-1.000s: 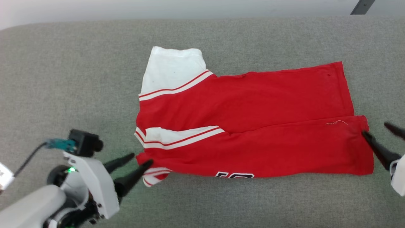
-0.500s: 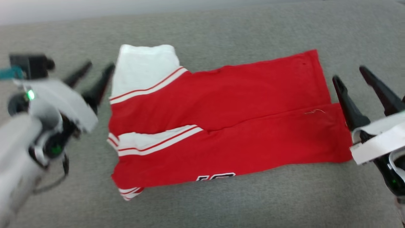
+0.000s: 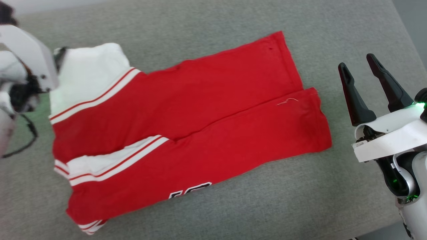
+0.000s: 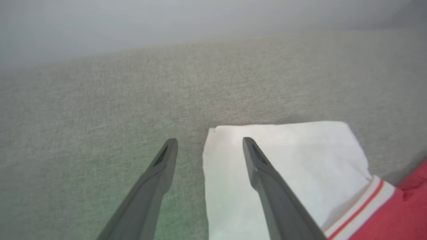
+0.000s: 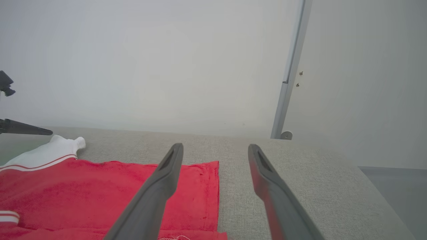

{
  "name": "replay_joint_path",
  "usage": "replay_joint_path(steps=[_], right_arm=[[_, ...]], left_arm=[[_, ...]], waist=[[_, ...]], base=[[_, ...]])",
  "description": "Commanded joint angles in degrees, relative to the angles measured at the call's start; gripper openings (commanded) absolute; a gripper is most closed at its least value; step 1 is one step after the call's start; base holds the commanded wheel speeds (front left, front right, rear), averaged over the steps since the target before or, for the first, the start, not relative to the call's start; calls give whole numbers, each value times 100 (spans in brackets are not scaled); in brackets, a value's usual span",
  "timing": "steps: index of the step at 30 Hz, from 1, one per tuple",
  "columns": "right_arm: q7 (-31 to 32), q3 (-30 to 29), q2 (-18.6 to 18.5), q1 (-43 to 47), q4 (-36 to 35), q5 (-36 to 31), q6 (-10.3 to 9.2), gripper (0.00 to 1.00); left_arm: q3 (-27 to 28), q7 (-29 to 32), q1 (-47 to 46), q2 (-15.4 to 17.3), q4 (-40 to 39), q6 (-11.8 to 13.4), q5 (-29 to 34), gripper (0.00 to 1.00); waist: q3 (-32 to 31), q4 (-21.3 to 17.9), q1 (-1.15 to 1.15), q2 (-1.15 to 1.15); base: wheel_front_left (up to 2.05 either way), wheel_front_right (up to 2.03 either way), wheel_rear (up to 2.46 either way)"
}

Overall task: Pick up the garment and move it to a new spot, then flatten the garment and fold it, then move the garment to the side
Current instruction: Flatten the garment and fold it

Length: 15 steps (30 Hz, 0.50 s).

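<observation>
The garment [image 3: 186, 113] lies flat on the grey surface, folded lengthwise, red with a white sleeve [image 3: 86, 73] at its far left and black letters at the near edge. My left gripper [image 4: 210, 142] is open at that sleeve [image 4: 287, 166]: one finger is over the white cloth, the other over bare grey fabric. Its white wrist housing [image 3: 30, 50] shows at the head view's upper left. My right gripper [image 3: 358, 66] stands open and empty, apart from the hem [image 3: 313, 110] on its left. In the right wrist view the garment [image 5: 83, 193] lies left of the open right gripper [image 5: 215, 148].
The grey padded surface [image 3: 267, 206] ends at a right edge [image 3: 405, 36] with floor beyond. A pale wall and a metal post [image 5: 288, 76] stand behind the surface's far edge [image 5: 233, 138]. Bare grey room lies in front of and behind the garment.
The camera has swung. My left gripper went from the garment's near left corner to the far white sleeve. My right gripper rose away from the hem's near corner. Both stayed open.
</observation>
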Motion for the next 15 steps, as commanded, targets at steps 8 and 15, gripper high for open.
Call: replay_joint_path(steps=[8, 15], right_arm=[[-22, 149, -66, -138, 173, 143, -9, 100], [1093, 687, -385, -959, 580, 446, -9, 100]], left_arm=[[-301, 1724, -237, -203, 687, -103, -186, 46], [-240, 1708, -392, -376, 713, -343, -274, 0]], waist=[[256, -272, 0, 0], [374, -151, 0, 0]], base=[[0, 0, 0], [0, 0, 0]])
